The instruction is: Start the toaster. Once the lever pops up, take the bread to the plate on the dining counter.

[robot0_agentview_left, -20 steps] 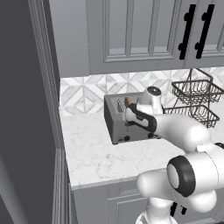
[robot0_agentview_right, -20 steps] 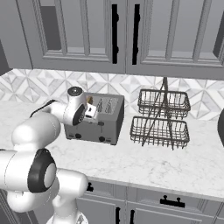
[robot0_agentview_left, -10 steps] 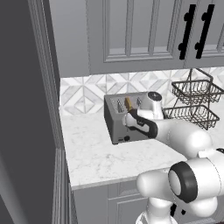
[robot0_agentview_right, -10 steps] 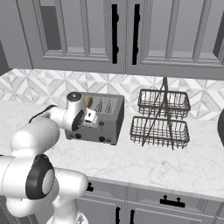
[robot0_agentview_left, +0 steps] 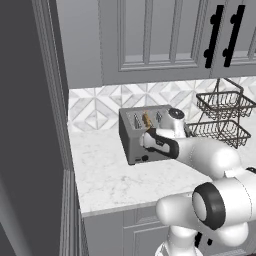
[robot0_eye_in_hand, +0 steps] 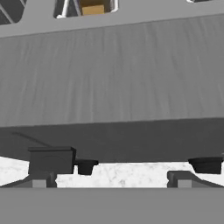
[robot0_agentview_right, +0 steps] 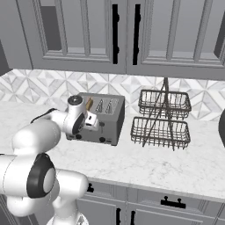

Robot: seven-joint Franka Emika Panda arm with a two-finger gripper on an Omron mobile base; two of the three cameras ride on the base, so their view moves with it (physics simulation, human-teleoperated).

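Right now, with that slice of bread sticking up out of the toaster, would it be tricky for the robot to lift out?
Probably a little. The bread is thin and only its top edge shows above the toaster, so there is little to pinch. It looks small, so likely light, and could crumble if squeezed hard. The gripper is open, low against the toaster's face.

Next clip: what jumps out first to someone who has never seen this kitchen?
The grey toaster on the marble worktop, against the patterned backsplash, with golden bread in one slot. The white arm's open pincer sits low against the toaster's front face. To its right stands a dark two-tier wire basket, under grey cabinets with black handles.
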